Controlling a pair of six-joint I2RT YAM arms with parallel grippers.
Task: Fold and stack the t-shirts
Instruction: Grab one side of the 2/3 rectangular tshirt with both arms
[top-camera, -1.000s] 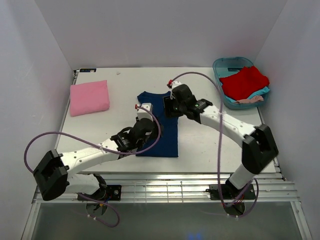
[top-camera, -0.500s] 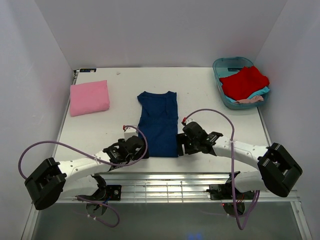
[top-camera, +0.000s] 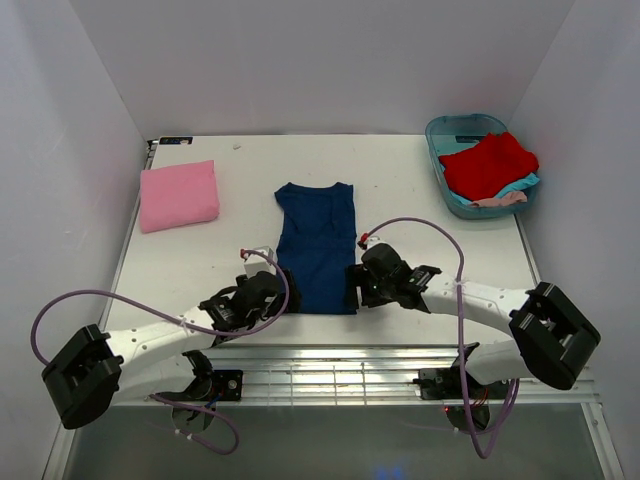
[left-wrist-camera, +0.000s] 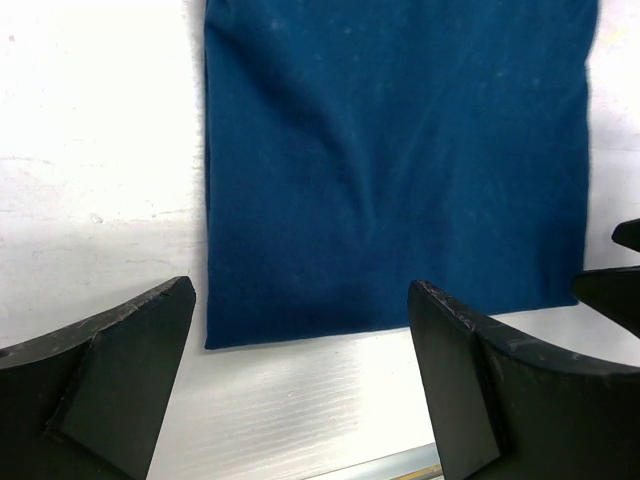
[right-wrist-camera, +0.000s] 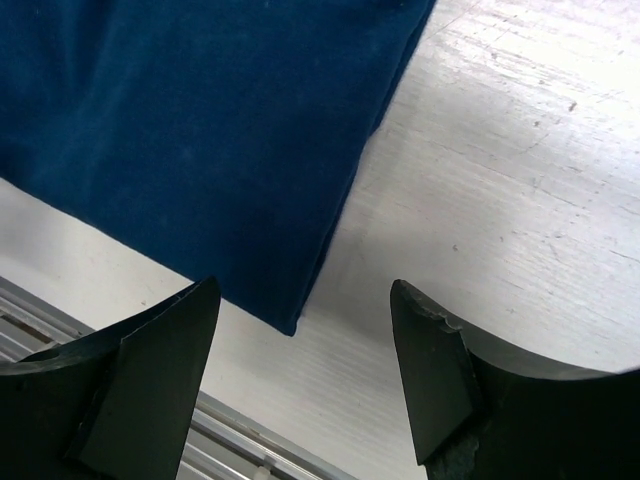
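A navy blue t-shirt (top-camera: 316, 240) lies flat in the table's middle, folded into a long strip, collar at the far end. My left gripper (top-camera: 279, 299) is open and empty, low at the strip's near left corner; the left wrist view shows that corner (left-wrist-camera: 215, 335) between the fingers (left-wrist-camera: 120, 360). My right gripper (top-camera: 353, 289) is open and empty at the near right corner (right-wrist-camera: 292, 322), fingers (right-wrist-camera: 440, 370) straddling it. A folded pink t-shirt (top-camera: 178, 195) lies at far left. A red t-shirt (top-camera: 488, 163) lies over a teal one (top-camera: 522, 186) in the tub.
The teal plastic tub (top-camera: 447, 130) stands at the far right corner. The table's near edge with a metal rail (top-camera: 380, 355) runs just on the near side of both grippers. White walls close in the table on three sides.
Both arms have drawn back from the shirt's middle and collar down to its near corners. The shirt lies uncovered and has not shifted.
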